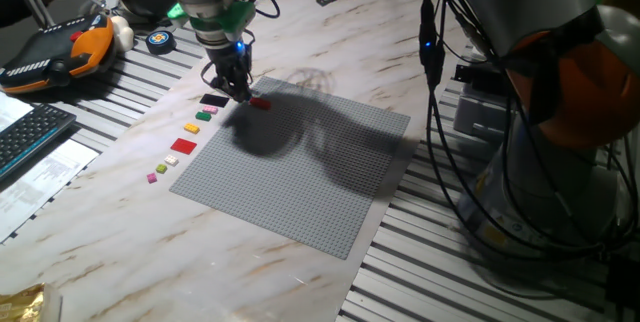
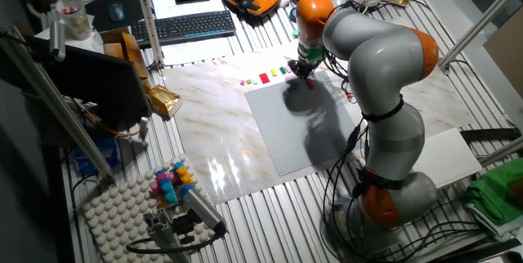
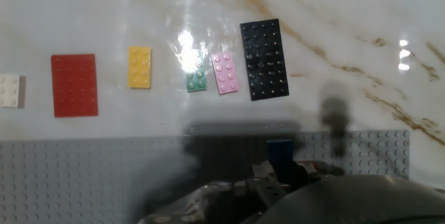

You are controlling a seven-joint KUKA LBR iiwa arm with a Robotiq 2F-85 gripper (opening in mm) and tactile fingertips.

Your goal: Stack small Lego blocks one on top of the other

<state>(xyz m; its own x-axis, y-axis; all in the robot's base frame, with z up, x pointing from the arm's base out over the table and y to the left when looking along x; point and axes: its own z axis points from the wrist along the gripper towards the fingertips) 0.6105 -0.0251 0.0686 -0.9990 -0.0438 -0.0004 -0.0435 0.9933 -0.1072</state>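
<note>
My gripper [image 1: 237, 86] hangs low over the far left corner of the grey baseplate [image 1: 300, 182]. In the hand view a small bright blue brick [image 3: 279, 152] sits between the fingertips, just above the baseplate [image 3: 69, 175]; the jaws look shut on it. The small red brick [image 1: 260, 103] lies on the baseplate just right of the gripper and also shows in the other fixed view [image 2: 310, 84]. The blue brick is hidden in both fixed views. The gripper [image 2: 304, 69] stands at the plate's far edge there.
A row of loose pieces lies on the marble beside the plate: a black piece [image 3: 263, 59], pink [image 3: 224, 73], green [image 3: 197, 80] and yellow [image 3: 139, 67] bricks, a larger red plate [image 3: 74, 85] and a white brick [image 3: 10, 90]. A keyboard [image 1: 30, 134] lies far left.
</note>
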